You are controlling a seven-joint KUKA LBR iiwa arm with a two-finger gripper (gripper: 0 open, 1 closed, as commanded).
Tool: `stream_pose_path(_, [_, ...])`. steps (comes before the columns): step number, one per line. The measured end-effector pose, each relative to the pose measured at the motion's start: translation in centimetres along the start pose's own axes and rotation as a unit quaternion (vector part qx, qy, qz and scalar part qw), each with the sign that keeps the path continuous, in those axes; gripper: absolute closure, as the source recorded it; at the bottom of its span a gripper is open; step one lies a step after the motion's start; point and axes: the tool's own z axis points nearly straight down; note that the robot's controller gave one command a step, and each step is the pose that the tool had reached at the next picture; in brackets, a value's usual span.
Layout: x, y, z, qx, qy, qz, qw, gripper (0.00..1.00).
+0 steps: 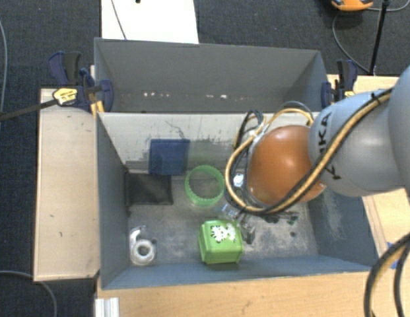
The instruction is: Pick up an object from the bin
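A: The gripper is low at the front of the bin, tucked under the orange cover, just beside the green cube with the white flower on top.
B: Released or clenched?
A: Cannot tell, the cover and cables hide it. Nothing shows held in it.
B: Where's the cube exactly?
A: Front middle of the floor, close to the near wall, sitting flat and slightly turned. The gripper is at its right rear corner, touching or just off, I can't say which.
B: Neighbours?
A: Green ring just behind it, apart. Blue block and black pad back left, tape roll front left, all well clear.
B: How would it handle?
A: My guess: light, stiff, with flat matte sides, so little slip worry, and not fragile. The best hold is across two opposite side faces, square on, centred over the flower. A corner pinch would likely spin it out. The near wall crowds one face, so the left-right pair looks safer.
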Motion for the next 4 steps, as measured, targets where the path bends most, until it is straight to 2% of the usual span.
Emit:
stream_pose_path(1, [-0.3, 0.3, -4.2, -0.005, 0.0045, -0.017, 0.9998, 1.0])
stream_pose_path(2, [-0.8, -0.3, -5.9, 0.002, -0.0027, -0.013, 0.9999, 1.0])
stream_pose_path(3, [-0.3, 0.1, -7.9, -0.008, 0.0064, -0.012, 0.9999, 1.0])
stream_pose_path(4, [-1.3, -1.1, -14.1, -0.002, 0.0002, -0.024, 0.9997, 1.0])
